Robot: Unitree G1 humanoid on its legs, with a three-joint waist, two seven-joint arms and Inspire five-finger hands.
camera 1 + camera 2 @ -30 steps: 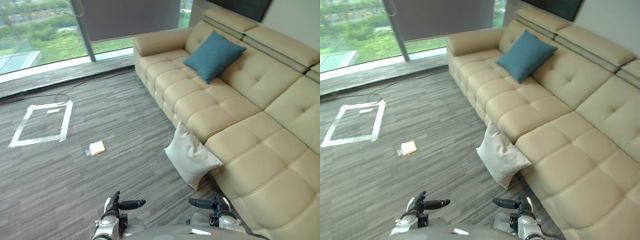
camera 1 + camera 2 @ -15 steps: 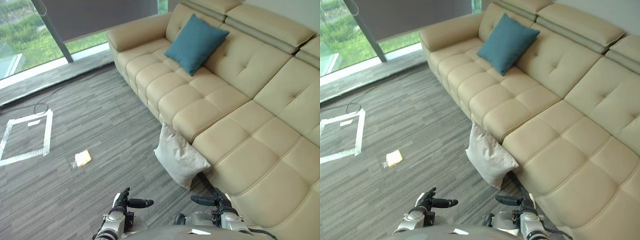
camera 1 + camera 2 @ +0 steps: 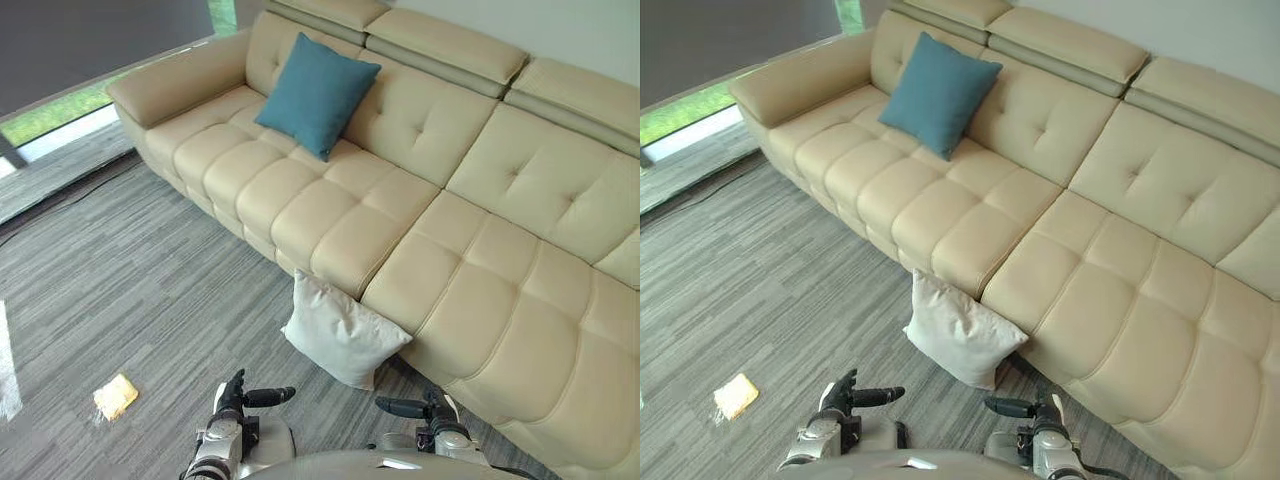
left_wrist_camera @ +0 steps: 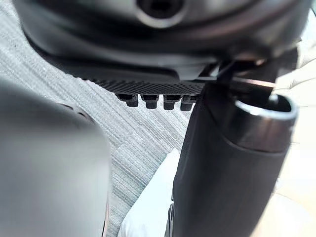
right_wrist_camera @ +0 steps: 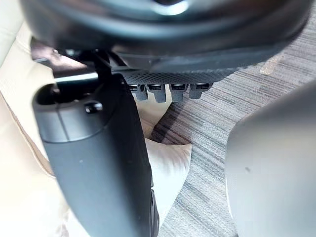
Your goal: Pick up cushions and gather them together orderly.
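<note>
Placement: the white cushion stands tilted on the floor, leaning against the front edge of the sofa. It lies just ahead of the left robot hand and the right robot hand, between them and touching neither. Both robot hands have relaxed fingers and inward-pointing thumbs, and hold nothing. The teal cushion leans on the sofa backrest near the far armrest end, well apart from the white cushion.

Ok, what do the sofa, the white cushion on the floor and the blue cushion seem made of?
Sofa: looks like cream leather or leatherette, smooth, slight sheen, tufted stitched panels. White cushion: probably matte cloth, softly creased. Blue cushion: matte cloth, no shine; weave too fine to tell.
</note>
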